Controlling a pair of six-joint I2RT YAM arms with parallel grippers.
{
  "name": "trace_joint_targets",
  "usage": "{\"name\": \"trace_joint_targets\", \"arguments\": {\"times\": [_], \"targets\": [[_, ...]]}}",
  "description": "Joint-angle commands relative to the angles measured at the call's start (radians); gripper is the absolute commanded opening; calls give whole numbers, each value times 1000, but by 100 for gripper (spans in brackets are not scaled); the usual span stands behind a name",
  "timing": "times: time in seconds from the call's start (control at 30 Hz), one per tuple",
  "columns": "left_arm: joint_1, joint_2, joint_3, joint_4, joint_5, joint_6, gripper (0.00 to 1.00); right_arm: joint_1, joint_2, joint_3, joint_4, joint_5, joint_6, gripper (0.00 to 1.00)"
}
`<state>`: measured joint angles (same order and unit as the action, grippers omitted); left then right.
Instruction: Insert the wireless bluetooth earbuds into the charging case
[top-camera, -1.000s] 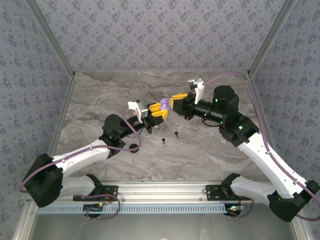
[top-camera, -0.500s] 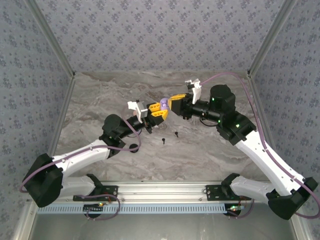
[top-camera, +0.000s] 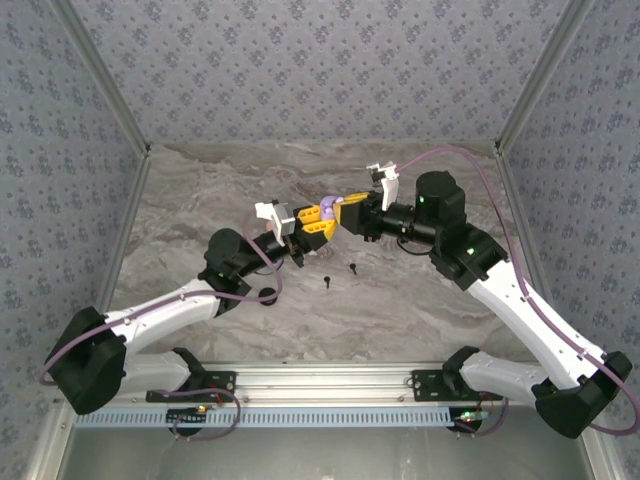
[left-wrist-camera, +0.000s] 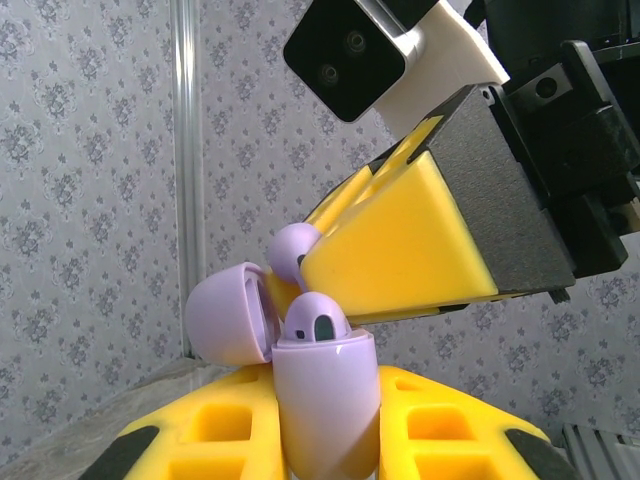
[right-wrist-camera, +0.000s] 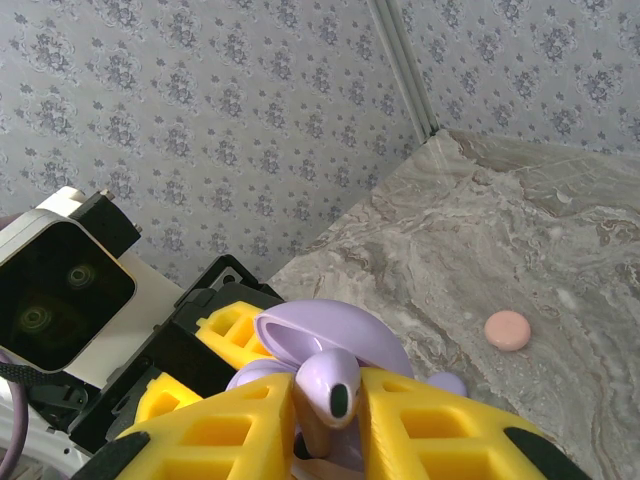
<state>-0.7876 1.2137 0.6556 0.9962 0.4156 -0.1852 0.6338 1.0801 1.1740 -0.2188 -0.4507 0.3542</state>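
- A glossy lavender charging case (left-wrist-camera: 325, 400) is held off the grey marbled worktop (top-camera: 420, 300), clamped upright in the left pincer (top-camera: 311, 228), which is closed narrow on its body.
- The case's domed lavender lid (left-wrist-camera: 225, 318) is swung open to one side, so the opening step is judged done.
- One lavender stemmed earbud (left-wrist-camera: 315, 318) is seen seated in the case mouth with its head poking out. This half of the pair is judged inserted, though full seating cannot be told.
- A second lavender stemmed earbud (right-wrist-camera: 330, 385) is pinched in the right pincer (top-camera: 345, 209), which is drawn narrow on it, just beside the open lid and above the case mouth. It is not yet in its socket.
- Left to do, as judged: the held bud is to be lowered into the free socket, then released.
- A tiny black stemmed earbud (top-camera: 328, 281) and another black earbud (top-camera: 353, 267) lie loose on the worktop, near each other and well below the case. Whether they are meant for this case cannot be told.
- A small round pink disc (right-wrist-camera: 508, 330) lies on the worktop, apart from everything else and untouched.
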Motion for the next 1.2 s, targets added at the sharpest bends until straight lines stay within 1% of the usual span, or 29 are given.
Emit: {"name": "trace_joint_targets", "arguments": {"times": [0.0, 0.17, 0.4, 0.43, 0.53, 0.63, 0.7, 0.77, 0.83, 0.93, 1.0, 1.07, 1.17], "targets": [[-6, -17, 21, 77, 15, -10, 0, -2, -11, -22, -33, -23, 17, 27], [-6, -16, 20, 75, 15, -7, 0, -16, -17, -21, -28, -31, 29, 36], [-7, -5, 24, 77, 18, -9, 0, -25, -14, 10, -55, -24, 12, 46], [-6, -5, 24, 77, 17, -9, 0, -26, -15, 44, -66, -19, 7, 48], [-7, -5, 25, 78, 17, -8, 0, -35, -21, 64, -96, 3, -7, 56], [-6, -5, 25, 77, 17, -9, 0, -54, -40, 72, -118, 16, -16, 62], [-6, -5, 27, 77, 20, -8, 0, -76, -63, 59, -115, 19, -14, 68], [-7, -3, 30, 77, 25, -10, 0, -98, -79, 40, -93, -4, 3, 74], [-6, 1, 34, 77, 32, -12, 0, -106, -77, 30, -70, -60, 15, 82], [-7, 7, 38, 78, 37, -14, 0, -105, -51, 30, -53, -125, 24, 90], [-7, 10, 43, 78, 41, -16, 0, -100, -31, 34, -43, -154, 28, 93], [-7, 12, 45, 78, 44, -18, 0, -91, -11, 40, -37, -169, 30, 100], [-7, 12, 47, 75, 44, -18, 0, -75, 20, 58, -31, -201, 31, 100]]}}
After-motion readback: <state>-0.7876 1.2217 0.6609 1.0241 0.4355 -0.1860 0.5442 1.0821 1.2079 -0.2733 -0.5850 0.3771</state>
